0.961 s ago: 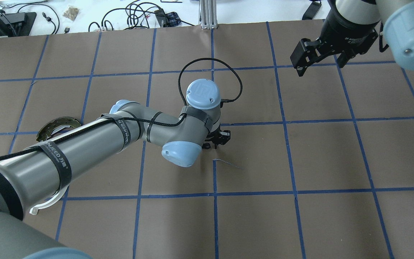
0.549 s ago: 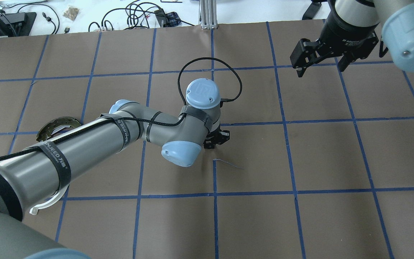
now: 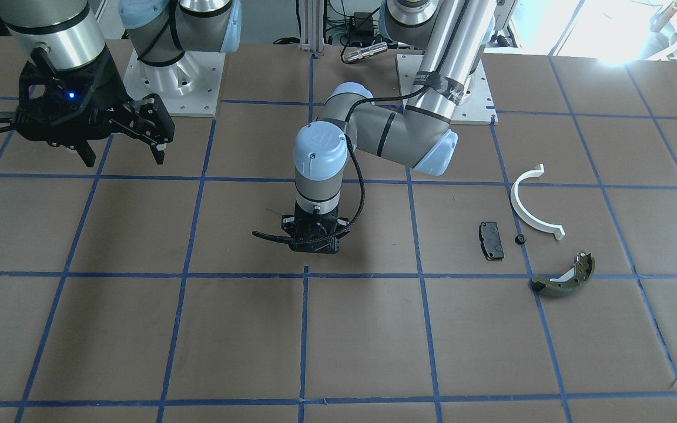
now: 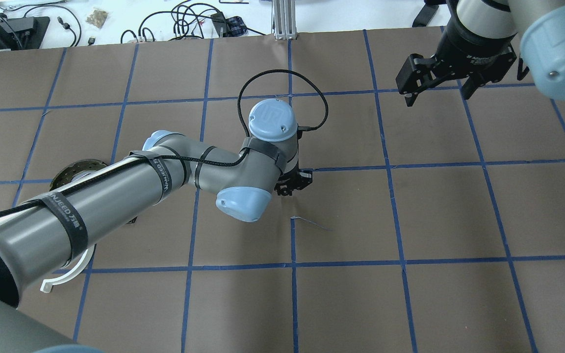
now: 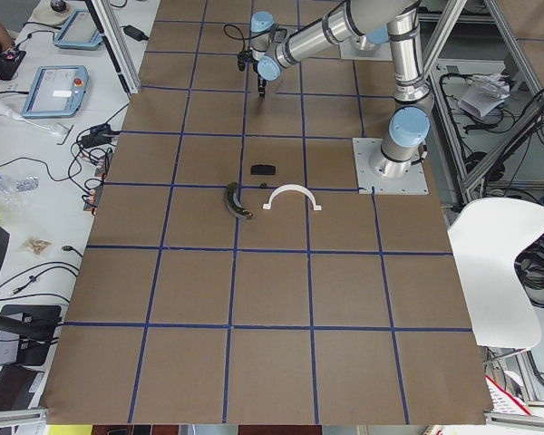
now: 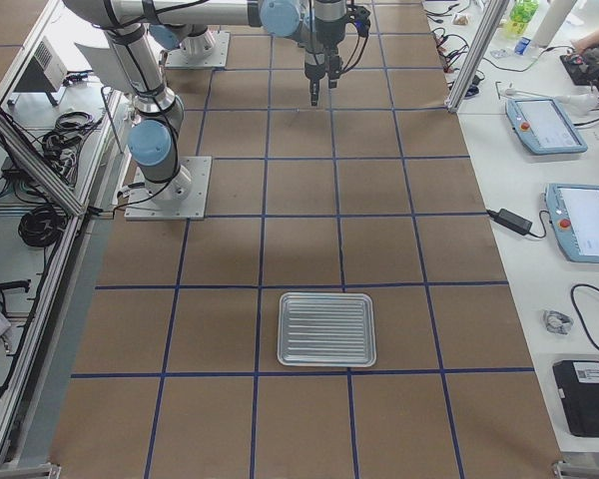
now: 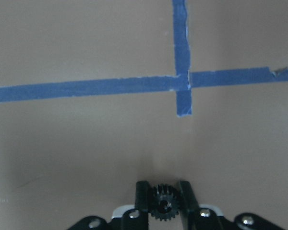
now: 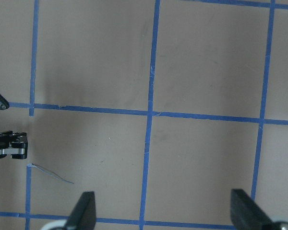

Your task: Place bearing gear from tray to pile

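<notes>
My left gripper (image 7: 163, 194) is shut on a small black toothed gear (image 7: 163, 205) and holds it above the brown table near a blue tape crossing. It hangs over the table's middle (image 3: 314, 249) (image 4: 291, 188). The pile lies toward my left: a white curved half-ring (image 3: 529, 205), a black rectangular pad (image 3: 491, 239) and an olive-green shoe (image 3: 565, 279), with a small black round part (image 3: 519, 238) between them. My right gripper (image 4: 435, 95) is open and empty, high at the far right (image 3: 124, 157). The metal tray (image 6: 327, 328) is empty.
My left arm (image 4: 115, 196) covers most of the pile in the overhead view; the shoe (image 4: 69, 172) and half-ring (image 4: 64, 277) peek out. Cables and devices lie beyond the table's far edge (image 4: 179, 22). A tape end (image 4: 312, 223) curls up near the left gripper.
My left gripper has closed on the gear and risen a little. My right gripper has not moved and stays open.
</notes>
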